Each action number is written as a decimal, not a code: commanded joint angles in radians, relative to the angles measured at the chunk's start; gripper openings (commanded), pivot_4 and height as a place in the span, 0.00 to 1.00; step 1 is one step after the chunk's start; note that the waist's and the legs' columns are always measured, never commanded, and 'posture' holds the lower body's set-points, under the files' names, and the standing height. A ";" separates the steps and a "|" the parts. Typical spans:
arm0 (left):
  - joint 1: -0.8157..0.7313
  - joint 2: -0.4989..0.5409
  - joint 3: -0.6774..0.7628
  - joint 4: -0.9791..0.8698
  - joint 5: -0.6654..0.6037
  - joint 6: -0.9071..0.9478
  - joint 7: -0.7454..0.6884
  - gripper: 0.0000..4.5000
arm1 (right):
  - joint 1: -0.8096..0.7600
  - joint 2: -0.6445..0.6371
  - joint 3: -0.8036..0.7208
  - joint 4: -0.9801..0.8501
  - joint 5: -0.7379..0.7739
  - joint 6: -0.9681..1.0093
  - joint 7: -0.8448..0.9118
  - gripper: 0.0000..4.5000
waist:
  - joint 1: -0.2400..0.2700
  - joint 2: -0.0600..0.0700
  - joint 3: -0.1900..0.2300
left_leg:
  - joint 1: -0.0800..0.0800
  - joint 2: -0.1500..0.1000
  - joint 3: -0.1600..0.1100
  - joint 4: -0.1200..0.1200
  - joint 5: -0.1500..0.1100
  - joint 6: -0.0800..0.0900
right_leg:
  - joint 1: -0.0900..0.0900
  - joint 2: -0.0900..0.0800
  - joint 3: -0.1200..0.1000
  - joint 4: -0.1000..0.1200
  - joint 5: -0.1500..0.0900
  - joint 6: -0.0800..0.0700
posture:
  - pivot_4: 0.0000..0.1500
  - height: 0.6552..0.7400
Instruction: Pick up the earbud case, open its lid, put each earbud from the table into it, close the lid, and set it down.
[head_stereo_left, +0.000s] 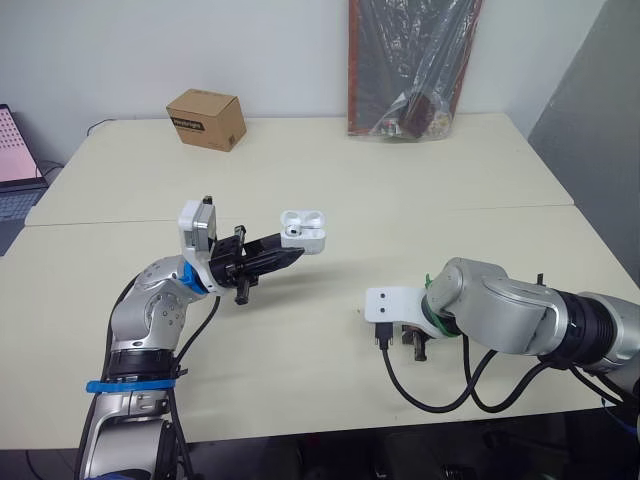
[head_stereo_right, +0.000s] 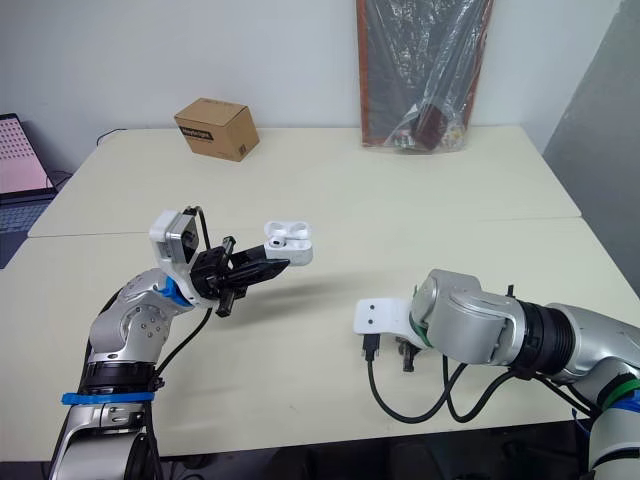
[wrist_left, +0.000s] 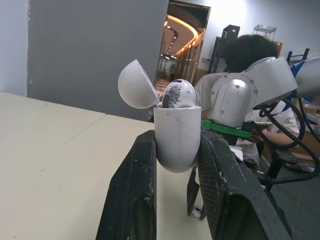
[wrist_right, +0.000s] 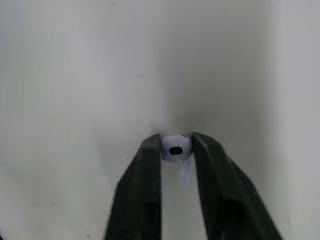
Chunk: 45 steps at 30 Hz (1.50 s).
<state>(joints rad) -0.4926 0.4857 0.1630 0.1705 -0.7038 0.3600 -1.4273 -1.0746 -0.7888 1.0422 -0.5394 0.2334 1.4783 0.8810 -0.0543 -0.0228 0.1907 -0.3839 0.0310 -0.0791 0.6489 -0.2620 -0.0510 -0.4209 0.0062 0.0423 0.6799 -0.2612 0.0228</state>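
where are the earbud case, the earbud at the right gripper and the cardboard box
earbud case (wrist_left: 176, 135): left wrist view, front of its body
earbud (wrist_right: 176, 148): right wrist view, its rounded head
cardboard box (head_stereo_left: 193, 128): left eye view, its labelled side

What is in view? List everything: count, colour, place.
glossy white plastic earbud case: 1, white, lid open, above the table.
seated white earbud: 1, white, in that case.
loose white earbud: 1, white, on the table.
small cardboard box: 1, brown, table's far left.
clear plastic bag: 1, dark contents, table's far edge.
laptop: 1, pink screen, left of table.
table: 1, beige, underneath.
person: 1, dark-haired, beyond the table.
left gripper: 1, black, shut on the case.
right gripper: 1, black, shut on the loose earbud.
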 joint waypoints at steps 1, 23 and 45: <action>-0.006 0.005 0.014 -0.014 -0.009 -0.018 0.002 0.18 | -0.019 -0.011 0.008 -0.011 0.013 0.007 -0.017 0.08 | 0.000 0.000 0.000 | 0.000 0.000 0.000 0.000 0.000 0.000 | 0.000 0.000 0.000 0.000 0.000 0.000 | 1.00 1.00; -0.040 0.005 0.022 0.048 0.000 -0.050 0.003 0.18 | 0.287 0.041 -0.534 0.008 0.107 -0.312 -0.096 0.08 | 0.006 -0.001 -0.001 | -0.001 0.000 0.001 -0.001 0.000 0.000 | 0.000 0.000 0.000 -0.001 -0.001 0.002 | 1.00 1.00; -0.100 0.005 0.007 0.148 0.031 -0.088 -0.027 0.18 | 0.692 0.439 -0.877 -0.053 0.190 -0.856 -0.270 0.08 | 0.006 -0.001 -0.001 | 0.000 0.000 0.001 -0.001 0.000 0.000 | 0.000 0.001 0.001 0.000 0.000 0.000 | 1.00 1.00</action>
<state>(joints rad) -0.5702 0.4862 0.1629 0.3259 -0.6706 0.2925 -1.4403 -0.3633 -0.3589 0.2033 -0.5516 0.4012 0.6387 0.6269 -0.0482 -0.0238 0.1902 -0.3839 0.0310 -0.0786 0.6477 -0.2619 -0.0510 -0.4206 0.0070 0.0429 0.6801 -0.2611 0.0226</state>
